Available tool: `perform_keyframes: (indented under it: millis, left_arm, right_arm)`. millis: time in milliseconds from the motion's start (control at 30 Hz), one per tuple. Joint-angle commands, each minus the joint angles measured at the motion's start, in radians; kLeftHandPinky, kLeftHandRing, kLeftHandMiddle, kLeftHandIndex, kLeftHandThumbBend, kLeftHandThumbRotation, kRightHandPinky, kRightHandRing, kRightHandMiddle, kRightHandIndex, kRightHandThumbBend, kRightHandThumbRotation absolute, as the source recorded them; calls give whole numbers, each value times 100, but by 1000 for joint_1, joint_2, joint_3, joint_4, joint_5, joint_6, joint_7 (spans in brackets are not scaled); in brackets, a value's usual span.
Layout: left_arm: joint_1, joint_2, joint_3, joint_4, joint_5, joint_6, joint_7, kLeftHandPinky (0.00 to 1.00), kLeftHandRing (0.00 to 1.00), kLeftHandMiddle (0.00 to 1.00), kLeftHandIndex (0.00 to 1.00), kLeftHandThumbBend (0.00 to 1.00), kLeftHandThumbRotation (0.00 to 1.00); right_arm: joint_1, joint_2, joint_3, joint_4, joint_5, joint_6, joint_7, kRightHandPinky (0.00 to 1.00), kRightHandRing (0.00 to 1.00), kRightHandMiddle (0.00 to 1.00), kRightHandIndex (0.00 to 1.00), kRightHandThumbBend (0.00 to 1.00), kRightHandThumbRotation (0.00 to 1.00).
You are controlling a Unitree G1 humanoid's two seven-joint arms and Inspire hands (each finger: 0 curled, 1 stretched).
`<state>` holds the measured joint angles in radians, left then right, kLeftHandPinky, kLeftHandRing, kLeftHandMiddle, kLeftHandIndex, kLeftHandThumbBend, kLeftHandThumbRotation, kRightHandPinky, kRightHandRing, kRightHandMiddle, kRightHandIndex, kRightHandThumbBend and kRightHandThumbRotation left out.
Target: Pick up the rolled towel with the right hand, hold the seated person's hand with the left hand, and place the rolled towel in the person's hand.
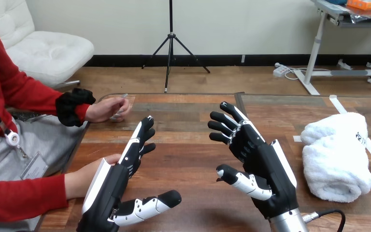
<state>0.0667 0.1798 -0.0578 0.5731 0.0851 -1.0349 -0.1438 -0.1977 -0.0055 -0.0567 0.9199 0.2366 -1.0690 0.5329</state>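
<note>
Loosely rolled towel point(337, 159) — white, plush, wooden table point(189, 162)

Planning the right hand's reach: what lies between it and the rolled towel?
In the head view, only bare table separates the right hand from the rolled towel, apart from a short end of white tape at the towel's edge.

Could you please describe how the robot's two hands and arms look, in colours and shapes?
The left hand and the right hand are both black, with white shells along the back and jointed fingers in black and white segments. The right forearm is a silver cylinder below the wrist.
</note>
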Motion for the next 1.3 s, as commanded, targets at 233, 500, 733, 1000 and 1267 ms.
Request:
perform_keyframes:
  millis: [233,500,733,1000,1267]
  left_arm:
    - [-62,-8,10,-23,-6,-19,11,89,96,99,99,100,61]
    - [-59,-9,7,-28,-11,-15,8,89,96,99,99,100,62]
    - [-54,-12,7,-33,-11,-13,11,89,96,99,99,100,61]
    - [-53,-13,6,-34,-17,-8,6,90,97,100,99,100,60]
    - [-56,-9,6,-25,-21,-15,0,90,97,100,99,100,60]
  right_arm:
    - [-30,-7,-13,-39,20,-4,10,80,85,87,92,100,50]
    - [-30,-10,-15,-39,15,-10,9,80,85,87,92,100,50]
    - [-28,-9,-15,-46,19,2,10,79,84,87,92,100,50]
    - [-29,-8,-19,-41,24,-2,12,79,84,86,91,100,49]
    - [-30,-11,-19,-41,14,-6,4,78,84,86,91,100,50]
